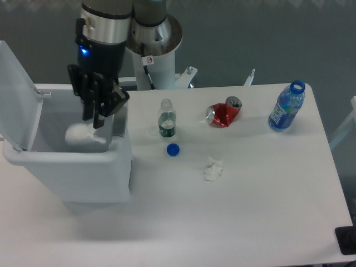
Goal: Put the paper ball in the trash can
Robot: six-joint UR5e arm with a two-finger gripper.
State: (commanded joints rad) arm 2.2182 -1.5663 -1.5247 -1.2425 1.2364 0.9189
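Note:
The trash can (83,178) is a large white bin at the table's left, its flip lid (14,94) standing open. My gripper (93,121) hangs over the bin's opening, close to its right rim, fingers pointing down. The paper ball (80,136), white and crumpled, sits right under the fingertips inside the opening. The fingertips meet its top and are opening to let it go. Where the fingers meet the ball is partly hidden by the fingers themselves.
A small clear bottle (166,119) stands right of the bin, with a blue cap (173,149) in front of it. A ragged white wad (212,169) lies mid-table. A crushed red can (223,113) and a blue water bottle (287,107) are at the back right.

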